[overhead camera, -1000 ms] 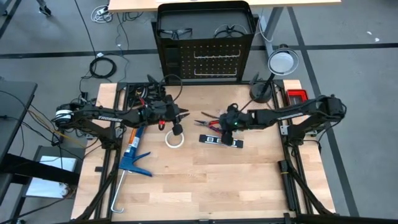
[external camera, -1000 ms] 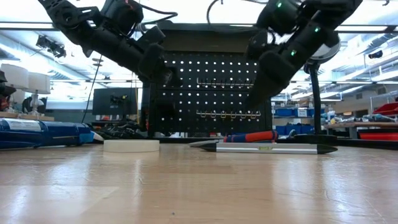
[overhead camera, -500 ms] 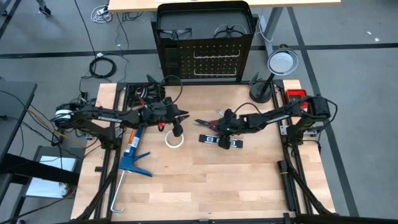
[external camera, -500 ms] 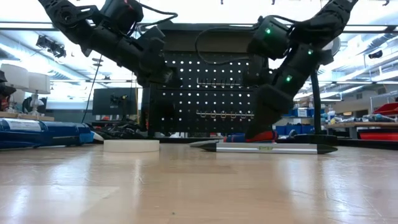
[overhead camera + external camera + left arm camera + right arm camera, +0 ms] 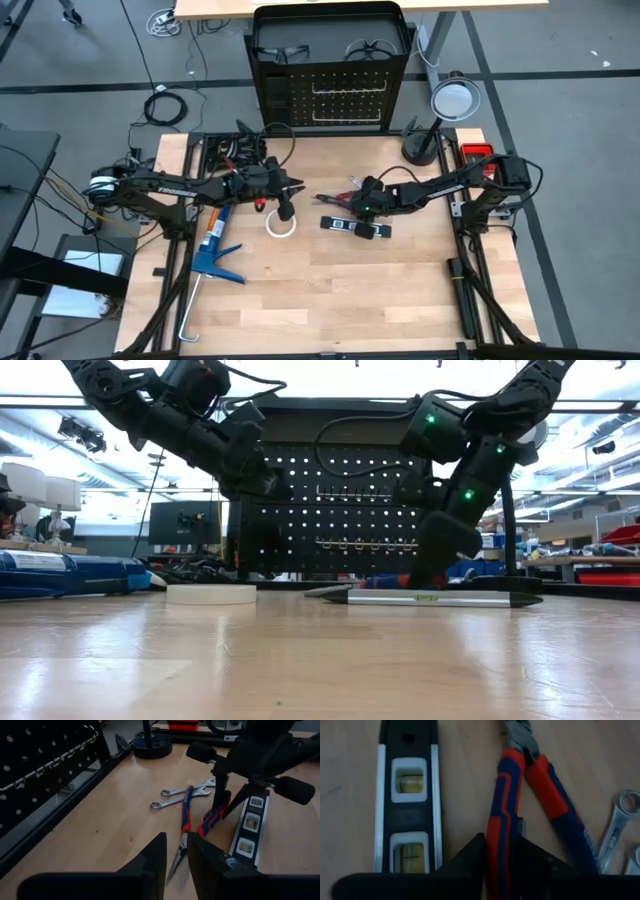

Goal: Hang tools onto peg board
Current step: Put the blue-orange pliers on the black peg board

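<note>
The red-and-blue-handled pliers (image 5: 338, 199) lie flat on the table in front of the upright black peg board (image 5: 345, 95). My right gripper (image 5: 500, 851) has come down on them and is shut on one handle. Beside them lie the black level with pale windows (image 5: 410, 795) and two silver wrenches (image 5: 182, 795). The white tape roll (image 5: 280, 224) lies flat farther left. My left gripper (image 5: 176, 855) hangs above the table by the tape roll, open by a narrow gap, with nothing in it. Safety glasses (image 5: 280, 52) sit on top of the peg board's frame. My right gripper pinches one red-and-blue handle of the pliers (image 5: 501, 827) between its two fingers, one finger on each side of it, on the half away from the jaws. The fingers slant down from above and from the table's right. The pliers lie flat on the wood.
A big blue caulking gun (image 5: 212, 248) lies along the table's left side. A round lamp (image 5: 452, 100) on a black stand rises at the far right corner. Bare wood lies toward the near edge.
My right gripper has sunk from above the tools down onto the pliers and tipped steeper, and its fingers have closed on one handle. The pliers lie where they were. My left gripper has kept its place.
</note>
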